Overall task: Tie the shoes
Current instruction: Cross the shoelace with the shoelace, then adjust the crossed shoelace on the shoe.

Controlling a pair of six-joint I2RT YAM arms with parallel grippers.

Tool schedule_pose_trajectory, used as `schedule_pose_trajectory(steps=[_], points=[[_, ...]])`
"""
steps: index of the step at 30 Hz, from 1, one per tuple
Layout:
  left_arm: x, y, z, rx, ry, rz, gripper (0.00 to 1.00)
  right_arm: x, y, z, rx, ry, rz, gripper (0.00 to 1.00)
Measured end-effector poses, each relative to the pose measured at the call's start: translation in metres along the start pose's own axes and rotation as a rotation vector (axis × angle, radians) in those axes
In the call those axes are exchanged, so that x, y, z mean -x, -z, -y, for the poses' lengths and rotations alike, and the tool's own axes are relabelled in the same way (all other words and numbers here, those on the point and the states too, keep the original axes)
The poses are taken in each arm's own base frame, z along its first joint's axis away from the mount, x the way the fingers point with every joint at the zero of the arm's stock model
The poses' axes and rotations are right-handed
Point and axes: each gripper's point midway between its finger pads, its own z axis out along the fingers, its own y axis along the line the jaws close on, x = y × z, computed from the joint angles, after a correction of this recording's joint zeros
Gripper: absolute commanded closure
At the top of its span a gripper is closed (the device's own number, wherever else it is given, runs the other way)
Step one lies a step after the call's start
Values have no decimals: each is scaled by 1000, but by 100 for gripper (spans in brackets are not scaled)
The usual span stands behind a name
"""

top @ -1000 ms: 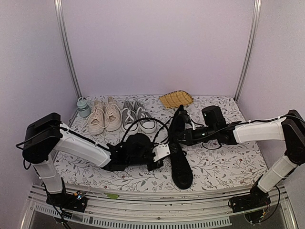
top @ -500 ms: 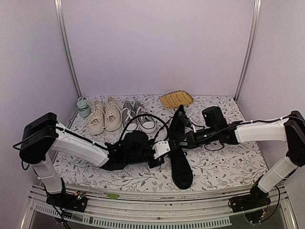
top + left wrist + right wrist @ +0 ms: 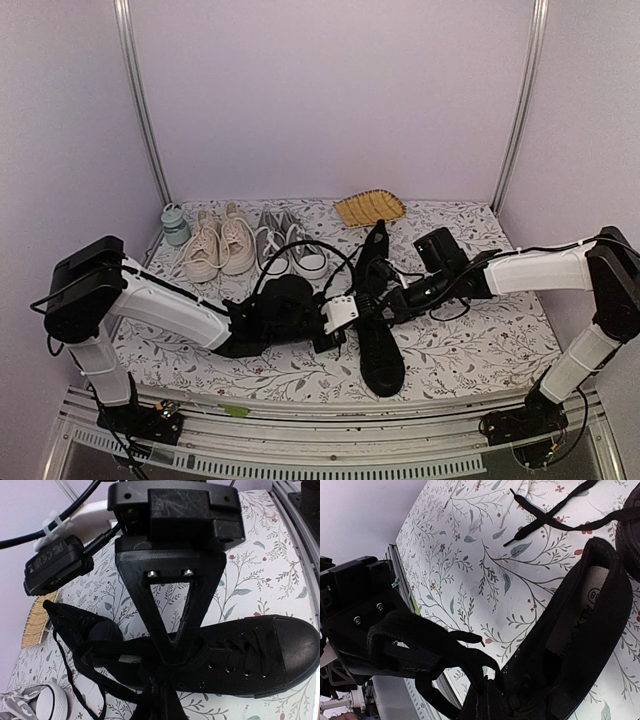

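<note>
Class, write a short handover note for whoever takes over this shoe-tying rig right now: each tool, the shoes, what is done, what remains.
Left tool: shut, apparently pinching the lace over the middle of the near black shoe.
Right tool: shut, with another stretch of that lace looped around it.
Second black shoe: lying flat just behind the near one, untouched by either tool.
Done: lace gripped and lifted off the near shoe; no knot or bow visible.
Left: tie this shoe, then the second one.
</note>
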Motion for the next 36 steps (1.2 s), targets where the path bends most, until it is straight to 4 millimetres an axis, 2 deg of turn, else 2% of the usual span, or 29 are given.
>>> schedule_pose_trajectory(steps=[3, 5, 8, 14, 24, 26, 28, 32, 36], points=[[-4, -2, 2, -4, -1, -7, 100, -5, -6, 2, -12, 3, -39, 87], [-6, -3, 4, -8, -1, -11, 100, -7, -5, 3, -25, 13, -51, 74], [-9, -6, 5, -11, 0, -16, 100, -12, -5, 7, -53, 17, -71, 59], [-12, -20, 2, 15, 32, -35, 100, -11, -1, 9, -95, 35, -83, 49], [-10, -21, 0, 27, 74, -32, 100, 2, 24, 5, -182, 61, -33, 35], [-9, -21, -1, 29, 89, -27, 100, 4, 28, 4, -192, 60, -22, 35], [-8, -21, -1, 30, 106, -19, 100, 4, 31, 5, -202, 60, -19, 38], [-7, -22, -6, 39, 137, -13, 100, 5, 34, 6, -218, 48, -10, 56], [-7, -22, -7, 37, 163, -10, 100, 3, 47, 0, -227, 22, 53, 76]])
